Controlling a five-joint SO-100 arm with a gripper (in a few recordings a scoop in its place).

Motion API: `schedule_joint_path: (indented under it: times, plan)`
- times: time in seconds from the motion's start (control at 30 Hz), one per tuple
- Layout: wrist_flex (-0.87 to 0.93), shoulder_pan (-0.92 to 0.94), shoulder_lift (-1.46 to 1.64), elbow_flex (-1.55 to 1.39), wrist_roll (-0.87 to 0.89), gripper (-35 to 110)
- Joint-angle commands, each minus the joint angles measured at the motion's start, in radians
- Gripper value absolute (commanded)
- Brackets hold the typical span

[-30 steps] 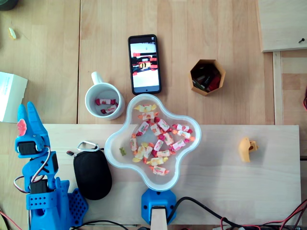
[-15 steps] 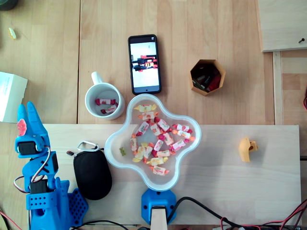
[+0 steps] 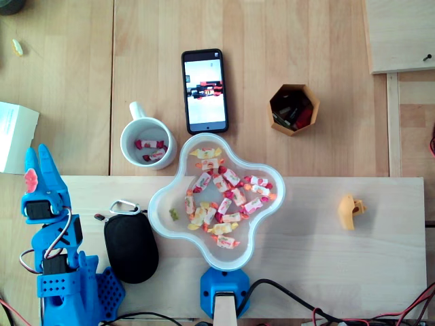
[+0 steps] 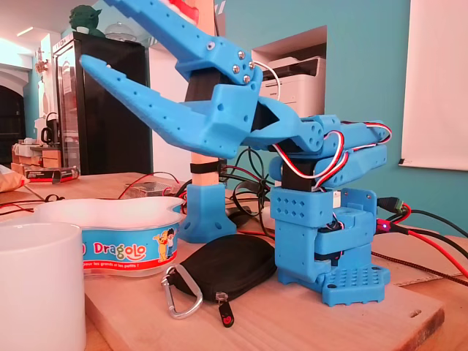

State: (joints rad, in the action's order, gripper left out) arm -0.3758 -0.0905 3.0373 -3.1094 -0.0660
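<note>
My blue gripper [image 3: 36, 149] points up the picture at the left edge of the overhead view, on a folded arm. In the fixed view the gripper [image 4: 99, 33] stands open in the air, jaws partly spread, nothing between them. Nearest to it lie a black zip pouch [image 3: 130, 248] [image 4: 227, 267] with a carabiner [image 3: 124, 207] [image 4: 179, 292], and a white mug [image 3: 124, 139] [image 4: 36, 285] holding two wrapped candies [image 3: 151, 145]. A white lobed bowl [image 3: 160, 204] [image 4: 124, 248] with several wrapped candies [image 3: 221, 197] sits to the right of the pouch.
A phone [image 3: 204, 89] lies above the bowl, an orange hexagonal cup [image 3: 292, 109] of dark items to its right. A small yellow object [image 3: 351, 211] rests at the right, a white box [image 3: 15, 136] at the left edge. A blue post base [image 3: 224, 288] [image 4: 203, 212] stands below the bowl.
</note>
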Motion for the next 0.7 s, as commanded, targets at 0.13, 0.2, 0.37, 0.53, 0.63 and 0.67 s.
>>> schedule_joint_path:
  times: [0.13,0.2,0.37,0.53,0.63,0.67]
  plan:
    - [-0.034,-0.014,0.011,-0.035,-0.009,20]
    - [-0.034,-0.014,0.011,-0.035,-0.002,20]
    - [-0.034,-0.014,0.014,-0.035,0.003,21]
    - [-0.034,-0.014,0.014,-0.014,0.005,20]
    - [-0.032,-0.014,0.015,0.006,0.006,20]
    - [-0.032,-0.014,0.011,0.02,0.006,20]
